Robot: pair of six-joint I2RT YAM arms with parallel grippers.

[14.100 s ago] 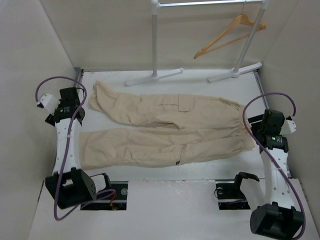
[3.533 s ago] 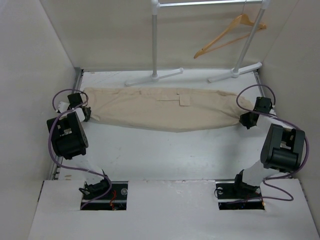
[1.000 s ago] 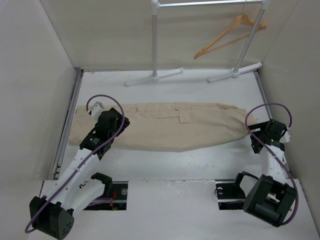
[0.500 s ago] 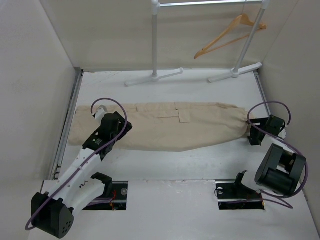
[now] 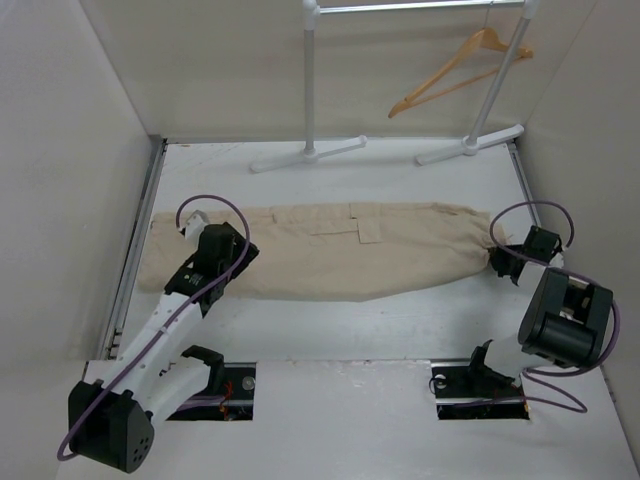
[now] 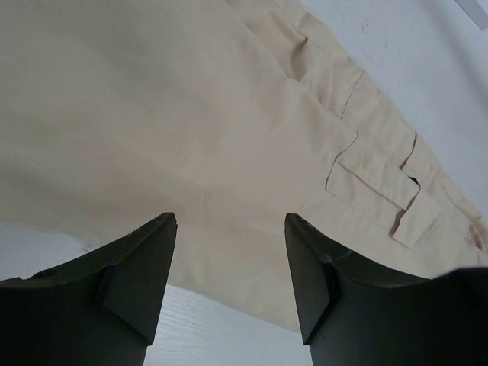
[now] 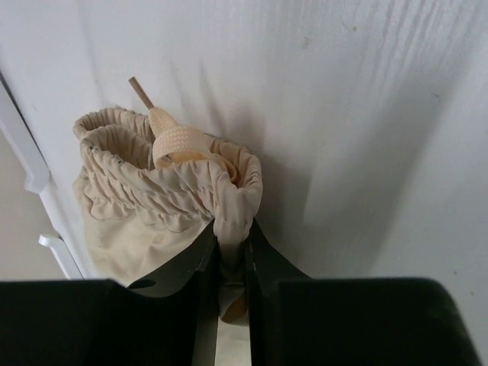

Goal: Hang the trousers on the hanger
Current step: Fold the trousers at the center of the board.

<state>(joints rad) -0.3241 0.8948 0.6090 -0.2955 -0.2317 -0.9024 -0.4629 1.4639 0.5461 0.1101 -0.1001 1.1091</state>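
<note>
You had the trousers [image 5: 330, 250] lying flat on the table [image 5: 350, 325], folded lengthwise into one long band running left to right, leg ends at the left and waistband [image 7: 164, 194] at the right. Your right gripper [image 7: 230, 263] was at that right end, its fingers pressed together on a fold of the gathered waistband, with the flat drawstring [image 7: 179, 145] poking out just above the pinch; in the top view it sat at the table's right edge [image 5: 503, 262]. Your left gripper [image 6: 229, 236] was over the left part of the cloth, nearer the near edge, fingers spread apart with nothing between them. The tips did not touch the fabric. A flap pocket [image 6: 377, 179] lay to its right. The hanger [image 5: 440, 71] hung tilted from the rail of the white clothes rack [image 5: 310, 90] at the far right, well apart from the trousers.
</note>
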